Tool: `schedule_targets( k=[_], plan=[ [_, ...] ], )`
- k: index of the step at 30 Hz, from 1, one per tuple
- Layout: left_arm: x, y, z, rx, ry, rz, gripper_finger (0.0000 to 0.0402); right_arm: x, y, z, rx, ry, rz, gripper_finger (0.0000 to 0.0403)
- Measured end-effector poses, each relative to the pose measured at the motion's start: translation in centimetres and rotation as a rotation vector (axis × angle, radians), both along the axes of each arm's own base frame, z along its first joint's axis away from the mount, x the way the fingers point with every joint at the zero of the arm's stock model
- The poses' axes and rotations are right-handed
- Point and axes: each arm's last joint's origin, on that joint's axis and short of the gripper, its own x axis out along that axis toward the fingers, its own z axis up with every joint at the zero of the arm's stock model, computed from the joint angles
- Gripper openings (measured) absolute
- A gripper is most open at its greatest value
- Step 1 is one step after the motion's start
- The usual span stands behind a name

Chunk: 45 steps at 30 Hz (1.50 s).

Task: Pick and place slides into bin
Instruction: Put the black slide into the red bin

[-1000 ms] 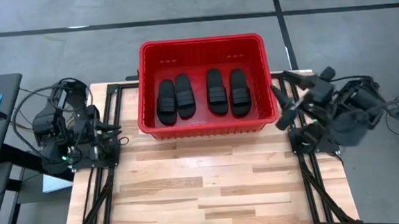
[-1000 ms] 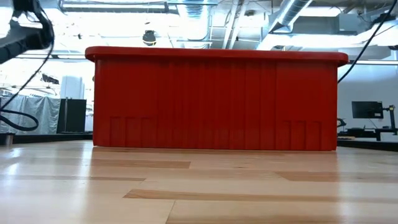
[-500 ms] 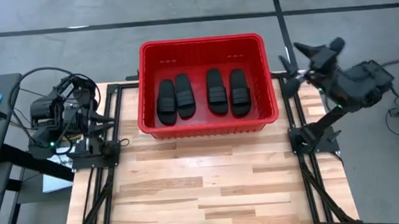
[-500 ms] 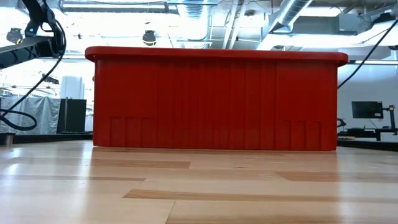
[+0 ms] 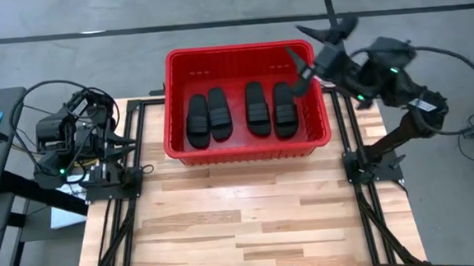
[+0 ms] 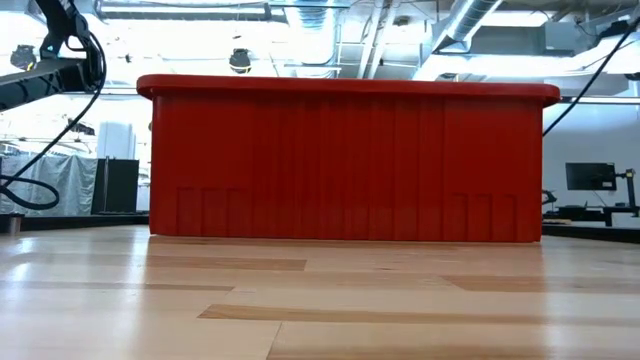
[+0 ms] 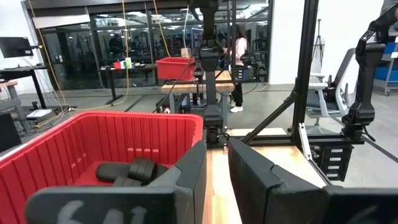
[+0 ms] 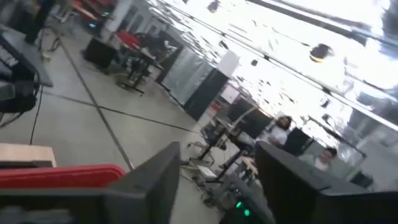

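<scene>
Right hand (image 5: 318, 41) hovers splayed, seemingly empty, over bin (image 5: 246, 153) holding 4 slides (image 5: 238, 112).

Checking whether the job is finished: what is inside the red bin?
The bin holds four black slides, lying side by side on its floor in the high view. The low view shows only its solid front wall, so the contents are hidden there.

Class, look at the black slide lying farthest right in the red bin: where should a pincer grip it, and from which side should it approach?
Grip the rightmost slide across its wide strap band, coming straight down from above. It lies flat, sole down, and the bin walls block any sideways approach. The strap is probably its only raised part. The right pincer, open above the bin's right rim, is nearest.
</scene>
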Motion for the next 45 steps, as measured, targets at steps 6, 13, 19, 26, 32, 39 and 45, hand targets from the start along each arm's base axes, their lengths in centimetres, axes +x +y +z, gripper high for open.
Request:
schedule_targets(
  k=[6, 13, 19, 26, 32, 39, 45],
  plan=[
    [0.0, 0.0, 0.0, 0.0, 0.0, 0.0, 0.0059, 2.3, -5.2, -1.3, 0.002, 0.041, 0.055, 0.0048],
    [0.0, 0.0, 0.0, 0.0, 0.0, 0.001, 0.0059, 2.5, -13.0, -2.8, 0.124, 0.035, 0.212, 0.0003],
    [0.0, 0.0, 0.0, -0.01, 0.0, 0.001, 0.0059, 3.3, -19.4, -4.2, 0.278, 0.048, 0.385, 0.0001],
    [0.0, 0.0, 0.0, -0.034, -0.002, 0.002, 0.0059, 6.0, -25.7, -7.2, 0.419, 0.116, 0.376, 0.0],
    [0.0, 0.0, 0.0, -0.04, -0.002, 0.002, 0.0059, 6.9, -29.5, -11.2, 0.589, 0.153, 0.336, 0.0],
    [0.0, 0.0, 0.0, -0.048, -0.002, 0.002, 0.0059, 9.2, -30.5, -16.3, 0.804, 0.298, 0.333, 0.0],
    [0.0, 0.0, 0.0, -0.065, -0.003, 0.002, 0.0059, 11.4, -28.8, -19.9, 0.95, 0.477, 0.368, 0.0]
  ],
)
